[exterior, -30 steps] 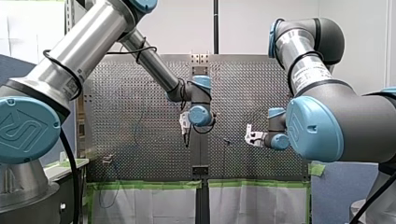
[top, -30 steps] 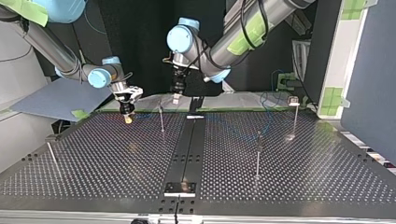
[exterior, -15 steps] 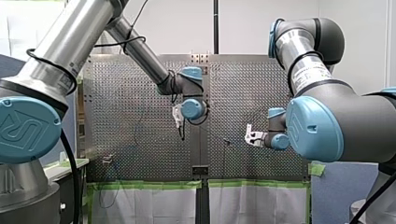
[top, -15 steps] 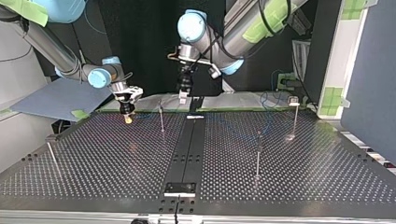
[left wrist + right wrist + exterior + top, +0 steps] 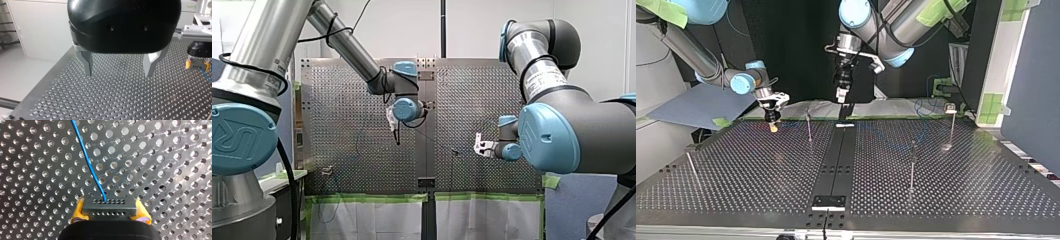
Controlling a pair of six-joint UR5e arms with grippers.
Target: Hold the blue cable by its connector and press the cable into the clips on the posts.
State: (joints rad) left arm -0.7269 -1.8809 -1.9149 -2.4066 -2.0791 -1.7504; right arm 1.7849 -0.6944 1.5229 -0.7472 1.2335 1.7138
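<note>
My right gripper point(image 5: 772, 122) is shut on a small grey connector point(image 5: 109, 207), gripped between its yellow pads point(image 5: 77, 211). A thin blue cable point(image 5: 87, 160) runs out of the connector and away over the perforated plate. That gripper hovers low over the table's far edge at the top view's left. My left gripper point(image 5: 118, 72), black with metal fingers, is open with nothing between them. It hangs high above the far middle of the table point(image 5: 841, 95), apart from the cable. Thin posts point(image 5: 808, 127) point(image 5: 912, 165) point(image 5: 951, 125) stand on the table.
A dark rail point(image 5: 836, 165) runs down the middle of the perforated table point(image 5: 746, 170). Another post point(image 5: 691, 167) stands near the top view's left edge. Blue cable loops point(image 5: 923, 107) lie behind the far edge at the right.
My left arm has lifted and swung toward the front view's left, carrying its open gripper up and away from the table. My right arm has held still with the connector.
</note>
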